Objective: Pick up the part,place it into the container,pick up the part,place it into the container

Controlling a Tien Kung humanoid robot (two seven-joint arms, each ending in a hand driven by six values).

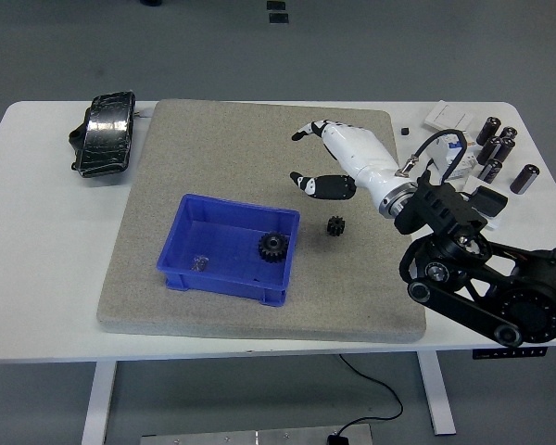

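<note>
A blue bin (224, 279) sits on the grey mat, left of centre. A black gear (273, 247) lies inside it at its right side, with a small dark part (199, 263) near its left. A smaller black gear (335, 225) lies on the mat just right of the bin. My right hand (326, 158), white with black fingertips, hovers open and empty above and slightly behind the small gear. The left arm does not show.
The grey mat (222, 139) covers the table's middle. A black pouch (107, 133) lies at the far left. At the far right are several black cylinders (500, 146), a white breaker (452, 153) and a black adapter (487, 201).
</note>
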